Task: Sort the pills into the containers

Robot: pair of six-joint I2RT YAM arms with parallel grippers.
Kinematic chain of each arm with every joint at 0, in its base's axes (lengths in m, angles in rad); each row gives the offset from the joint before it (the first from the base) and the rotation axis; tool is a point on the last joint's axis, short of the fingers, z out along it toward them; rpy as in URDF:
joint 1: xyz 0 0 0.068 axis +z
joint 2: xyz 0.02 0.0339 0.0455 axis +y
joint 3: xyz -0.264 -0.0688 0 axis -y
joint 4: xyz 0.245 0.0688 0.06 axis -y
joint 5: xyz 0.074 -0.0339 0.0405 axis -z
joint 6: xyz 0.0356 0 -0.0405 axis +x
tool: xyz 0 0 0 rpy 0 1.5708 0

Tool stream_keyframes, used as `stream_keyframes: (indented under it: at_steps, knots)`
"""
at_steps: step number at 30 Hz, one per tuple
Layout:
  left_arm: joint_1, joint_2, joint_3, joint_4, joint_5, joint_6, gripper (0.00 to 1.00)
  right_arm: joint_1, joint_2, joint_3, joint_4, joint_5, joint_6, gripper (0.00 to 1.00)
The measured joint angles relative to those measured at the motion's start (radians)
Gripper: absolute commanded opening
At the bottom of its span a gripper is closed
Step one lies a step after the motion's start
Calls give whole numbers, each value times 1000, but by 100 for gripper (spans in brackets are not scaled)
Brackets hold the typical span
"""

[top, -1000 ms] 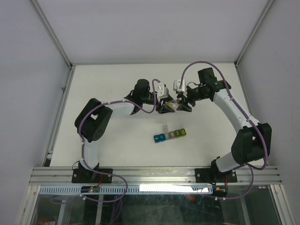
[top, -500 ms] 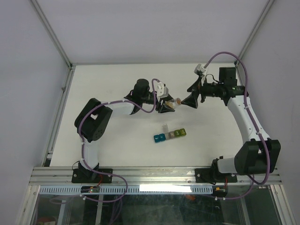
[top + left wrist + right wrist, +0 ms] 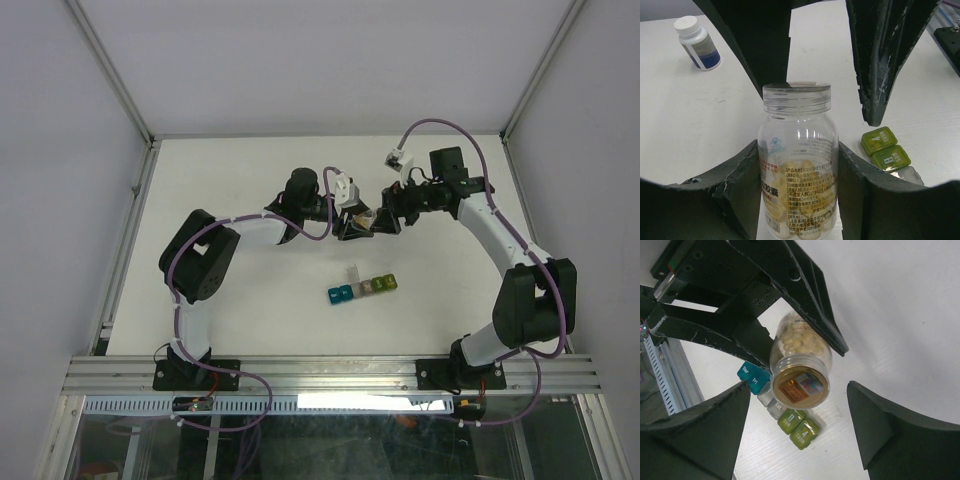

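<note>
the risk here is the cap: the clear pill bottle lies tipped towards the right arm, so if the cap comes off at this angle the pale yellow pills inside could spill onto the white table rather than into a cell. a closing bite set off-centre could also twist the bottle in its hold. the left gripper is clenched around the bottle's body, one finger on each side, and carries it at the far middle of the table. the right gripper is spread wide, its jaws flanking the cap without touching it and holding nothing. i cannot tell whether the cap is screwed tight. the pill organiser, a strip of blue, teal, grey and green cells, lies nearer, below the bottle, with what looks like one lid raised. a white-capped bottle stands well apart.
</note>
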Motion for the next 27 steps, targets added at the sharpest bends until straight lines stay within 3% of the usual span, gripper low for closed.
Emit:
stream_keyframes:
  at_steps: [13, 27]
  knots:
    - [0, 0, 0, 2, -9, 0, 0, 7, -2, 5, 3, 32, 8, 55]
    - [0, 0, 0, 5, -9, -1, 0, 7, -5, 5, 26, 35, 15, 55]
